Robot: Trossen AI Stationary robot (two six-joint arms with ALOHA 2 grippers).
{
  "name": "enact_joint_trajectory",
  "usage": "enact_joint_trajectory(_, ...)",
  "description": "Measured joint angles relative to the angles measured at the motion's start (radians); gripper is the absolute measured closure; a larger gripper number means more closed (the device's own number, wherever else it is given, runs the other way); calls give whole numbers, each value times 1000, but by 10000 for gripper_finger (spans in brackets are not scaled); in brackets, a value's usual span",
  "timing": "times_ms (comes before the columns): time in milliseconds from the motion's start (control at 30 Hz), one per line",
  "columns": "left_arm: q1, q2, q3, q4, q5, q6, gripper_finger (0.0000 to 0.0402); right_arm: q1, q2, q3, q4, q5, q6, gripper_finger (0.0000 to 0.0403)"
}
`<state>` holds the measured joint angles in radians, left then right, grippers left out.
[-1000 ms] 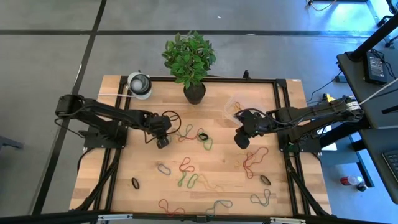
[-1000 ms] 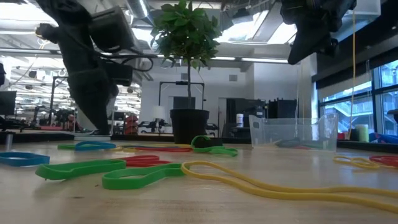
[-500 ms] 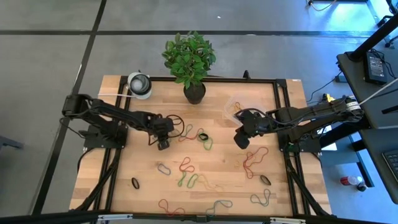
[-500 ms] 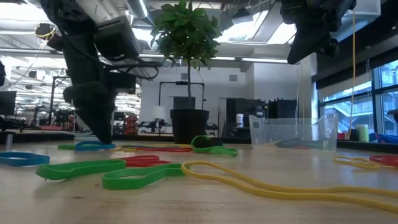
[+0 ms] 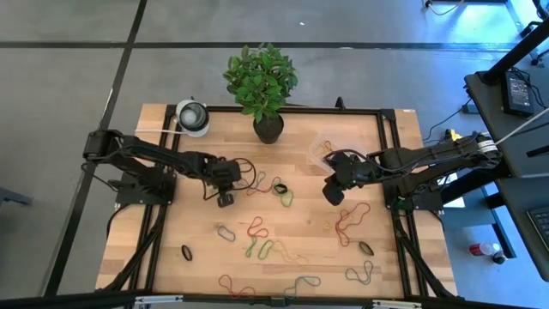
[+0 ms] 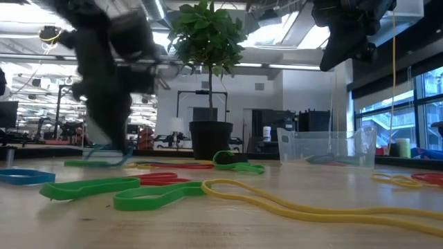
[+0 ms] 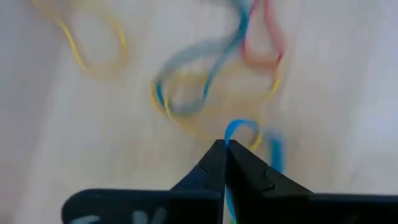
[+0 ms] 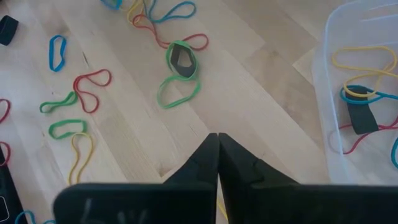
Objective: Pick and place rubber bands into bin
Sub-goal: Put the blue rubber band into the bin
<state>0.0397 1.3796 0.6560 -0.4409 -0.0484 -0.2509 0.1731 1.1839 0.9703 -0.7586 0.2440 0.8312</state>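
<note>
Blue rubber band (image 7: 239,132) pinched in my left gripper (image 5: 225,199), jaws shut, centre-left of high view. Step: pick done. Next, I judge: lift, carry to bin (image 5: 321,148), upper right. Right gripper (image 5: 333,194) closed empty, beside bin.

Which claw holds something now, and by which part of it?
The left claw pinches a blue rubber band at one end of its loop. The right claw is shut and holds nothing.

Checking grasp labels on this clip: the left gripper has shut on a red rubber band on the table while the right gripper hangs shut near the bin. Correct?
Not quite. The band pinched in the left gripper is blue, not red, as the left wrist view shows. The rest holds: the right gripper hangs shut near the bin.
</note>
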Motion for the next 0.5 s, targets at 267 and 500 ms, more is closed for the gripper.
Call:
enact_joint_trajectory(267, -1, -128, 141, -80, -68, 79, 398, -1, 0, 0, 113, 16, -27, 391)
enact_joint_trajectory(500, -1, -191, 261, -69, -162, 146, 399, -1, 0, 0, 285, 112, -137, 390)
